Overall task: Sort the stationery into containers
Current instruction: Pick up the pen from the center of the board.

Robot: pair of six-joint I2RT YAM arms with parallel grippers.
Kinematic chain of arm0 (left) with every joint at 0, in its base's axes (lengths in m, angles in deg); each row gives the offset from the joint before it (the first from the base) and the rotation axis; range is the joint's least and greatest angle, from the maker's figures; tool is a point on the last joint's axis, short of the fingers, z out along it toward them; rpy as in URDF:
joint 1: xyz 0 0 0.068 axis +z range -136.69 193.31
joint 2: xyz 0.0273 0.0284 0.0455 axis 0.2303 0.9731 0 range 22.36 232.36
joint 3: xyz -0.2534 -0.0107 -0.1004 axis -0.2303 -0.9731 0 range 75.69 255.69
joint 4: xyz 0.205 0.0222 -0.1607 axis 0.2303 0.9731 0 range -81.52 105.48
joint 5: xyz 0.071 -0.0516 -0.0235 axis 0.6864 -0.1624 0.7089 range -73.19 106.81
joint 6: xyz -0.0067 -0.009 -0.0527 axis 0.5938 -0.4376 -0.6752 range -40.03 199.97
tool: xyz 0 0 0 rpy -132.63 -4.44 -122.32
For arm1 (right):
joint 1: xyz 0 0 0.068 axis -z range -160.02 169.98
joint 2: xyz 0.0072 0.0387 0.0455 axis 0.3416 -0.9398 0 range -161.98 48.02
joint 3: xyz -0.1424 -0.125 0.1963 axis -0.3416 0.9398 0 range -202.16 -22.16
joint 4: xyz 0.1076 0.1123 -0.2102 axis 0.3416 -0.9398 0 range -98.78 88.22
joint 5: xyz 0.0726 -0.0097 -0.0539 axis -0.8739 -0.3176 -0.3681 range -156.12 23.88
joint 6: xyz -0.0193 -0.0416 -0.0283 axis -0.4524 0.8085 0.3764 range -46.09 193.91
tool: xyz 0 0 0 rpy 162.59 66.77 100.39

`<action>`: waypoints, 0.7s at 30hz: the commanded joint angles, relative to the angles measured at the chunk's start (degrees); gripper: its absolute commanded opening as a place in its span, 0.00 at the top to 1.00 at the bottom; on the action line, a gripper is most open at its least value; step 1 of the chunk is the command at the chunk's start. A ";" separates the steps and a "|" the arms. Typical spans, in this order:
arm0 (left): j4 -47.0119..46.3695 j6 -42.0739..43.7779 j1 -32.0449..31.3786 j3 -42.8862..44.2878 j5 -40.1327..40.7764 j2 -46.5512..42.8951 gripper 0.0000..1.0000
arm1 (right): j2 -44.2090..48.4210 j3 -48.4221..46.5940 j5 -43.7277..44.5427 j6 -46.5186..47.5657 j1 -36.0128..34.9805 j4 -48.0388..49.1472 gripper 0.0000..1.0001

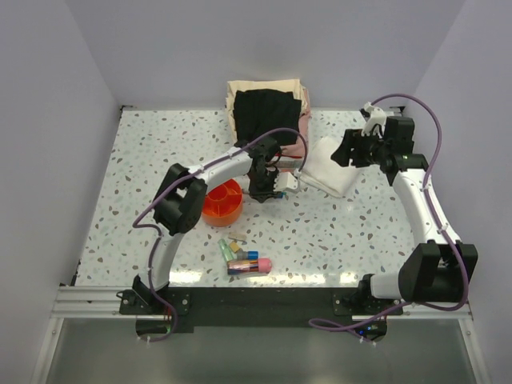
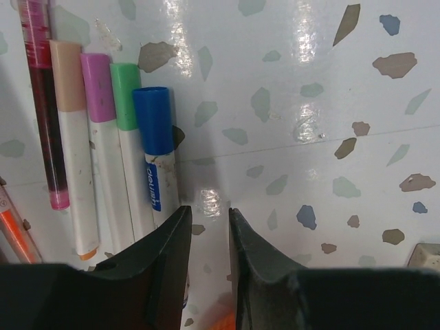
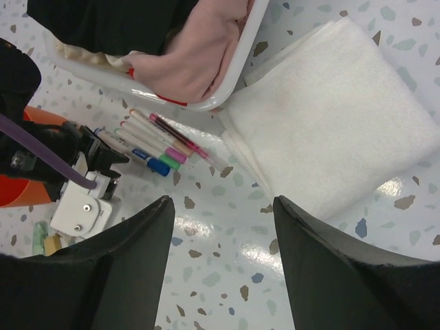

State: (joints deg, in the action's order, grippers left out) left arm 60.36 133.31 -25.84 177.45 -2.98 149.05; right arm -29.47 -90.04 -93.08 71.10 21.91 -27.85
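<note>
Speckled table [image 1: 360, 232] bears the orange tray [image 1: 222, 202], with capped pens [image 2: 155, 144] just right of it and other stationery [image 1: 244, 258] on its near side. Left gripper [image 2: 210, 210], also just right of the tray, is barely parted and empty. Right gripper [image 3: 223, 203], well right of the tray, gapes wide and empty.

Speckled table [image 1: 360, 232]: pens [image 2: 152, 158], tray [image 1: 222, 202], cloth [image 1: 330, 166], basket [image 3: 237, 69].

Bright, even overhead light; glare patches on the glossy table [image 2: 309, 82]; near gripper parts blurred.
</note>
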 commanded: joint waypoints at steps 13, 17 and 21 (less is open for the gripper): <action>-2.31 -0.96 -0.31 4.94 -0.34 2.32 0.65 | -1.25 0.11 -2.84 0.52 0.35 2.16 0.38; -1.08 -0.87 -0.31 5.74 -0.77 3.65 0.65 | -1.61 -0.15 -2.84 1.49 0.35 1.46 0.38; -1.25 -1.57 -0.31 5.12 -0.95 4.44 0.65 | -1.87 -0.15 -2.75 1.49 0.35 1.54 0.38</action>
State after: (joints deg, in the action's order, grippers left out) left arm 59.09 132.92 -25.84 181.38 -3.27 152.81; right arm -31.35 -89.30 -94.35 71.80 21.93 -27.45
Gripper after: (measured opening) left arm 0.347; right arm 0.624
